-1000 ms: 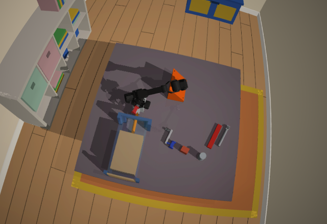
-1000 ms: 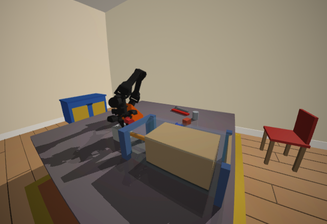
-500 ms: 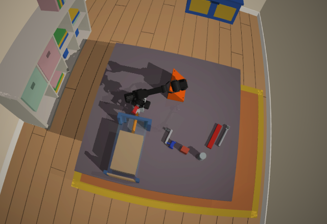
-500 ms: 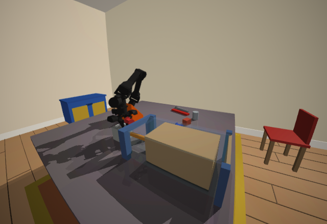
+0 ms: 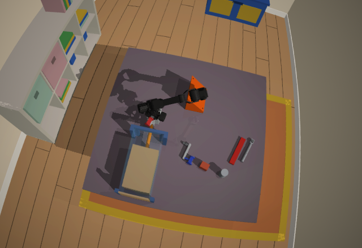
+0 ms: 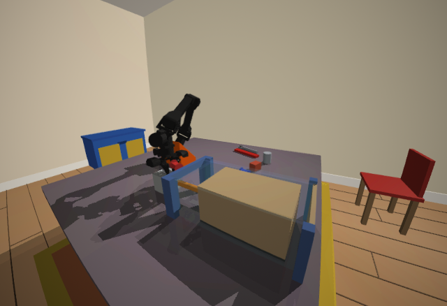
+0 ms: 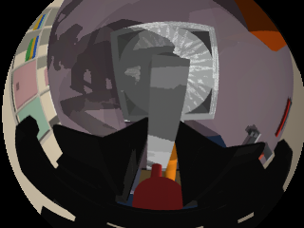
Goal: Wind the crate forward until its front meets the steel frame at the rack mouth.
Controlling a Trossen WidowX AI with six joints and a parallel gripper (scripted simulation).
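My gripper (image 7: 162, 123) is shut on the winch handle, a grey crank arm (image 7: 167, 102) with a red knob (image 5: 149, 121) (image 6: 175, 165) (image 7: 158, 194). The arm's far end lies over the middle of the grey winch (image 6: 158, 181) (image 7: 199, 83); its key and the round hole are hidden. The tan crate (image 5: 141, 169) (image 6: 248, 194) sits flat inside the clear-panelled cubby. An orange strap (image 5: 149, 140) (image 6: 187, 185) runs from it through the blue mouth frame (image 5: 148, 131) (image 6: 171, 198) toward the winch. A gap shows between crate front and frame.
Right of the cubby lie a grey crank with a blue knob (image 5: 190, 159), a red-orange block (image 5: 204, 166) (image 6: 255, 165) and a grey cylinder (image 5: 224, 172) (image 6: 267, 157). Farther right are a red bar (image 5: 237, 150) and a grey tool (image 5: 247, 150). The orange base (image 5: 194, 106) stands behind.
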